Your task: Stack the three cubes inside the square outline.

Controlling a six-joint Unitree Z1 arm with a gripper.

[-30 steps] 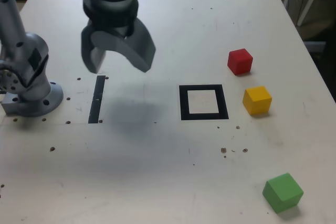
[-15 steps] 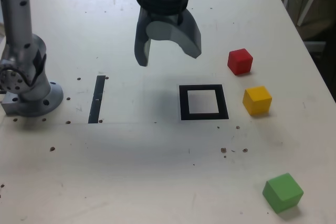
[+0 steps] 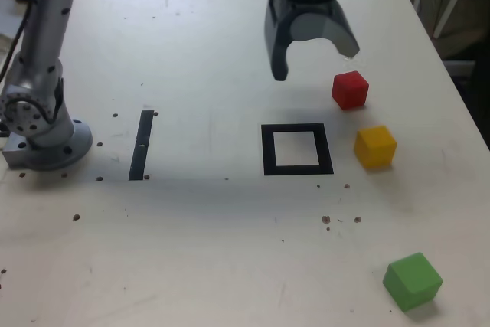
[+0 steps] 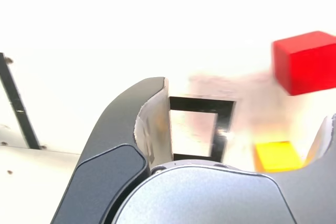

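The white table (image 3: 207,243) carries the 1 robot arm (image 3: 50,28). Its gripper (image 3: 315,67) is above the table, with the 2 fingers wide open and nothing between them. The square outline (image 3: 270,151) lies near the middle of the table, right of the black strip (image 3: 142,145) in the exterior view. The 3 cubes stand apart, outside the outline: green cube (image 3: 413,282) nearest the exterior camera, yellow cube (image 3: 375,148) just beside the outline's right side, red cube (image 3: 351,90) behind yellow.
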